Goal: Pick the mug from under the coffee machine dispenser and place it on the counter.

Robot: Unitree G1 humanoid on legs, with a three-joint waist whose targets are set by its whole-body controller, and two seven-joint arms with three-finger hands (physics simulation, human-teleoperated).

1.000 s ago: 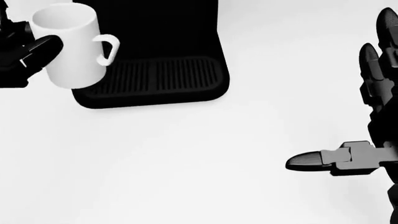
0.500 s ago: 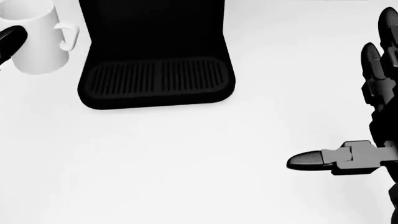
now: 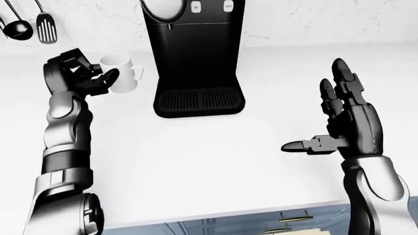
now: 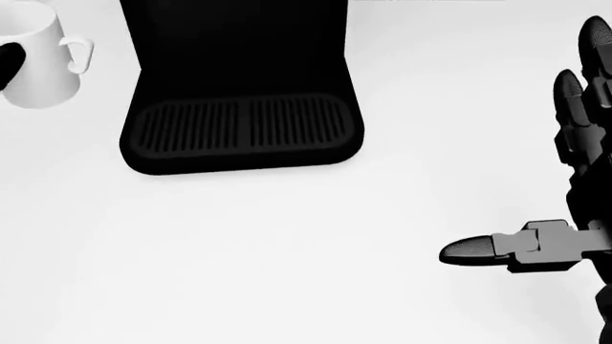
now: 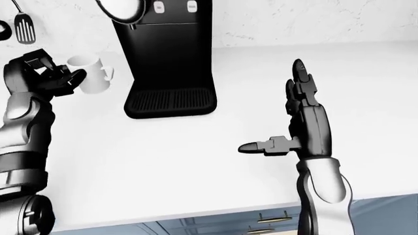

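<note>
In the left-eye view, the left hand [image 3: 88, 78] has its fingers closed around a white mug [image 3: 121, 78], held beside the black coffee machine [image 3: 196, 54] toward the counter's [image 3: 196, 161] far left edge; whether the mug rests on the surface cannot be told. The right hand [image 3: 339, 120] hovers with fingers spread and thumb out, holding nothing, near the right edge. In the head view, the mug [image 4: 43, 61] sits just left of the machine's empty drip tray [image 4: 244, 125]. In the right-eye view, utensils [image 5: 25, 24] hang on the wall.
</note>
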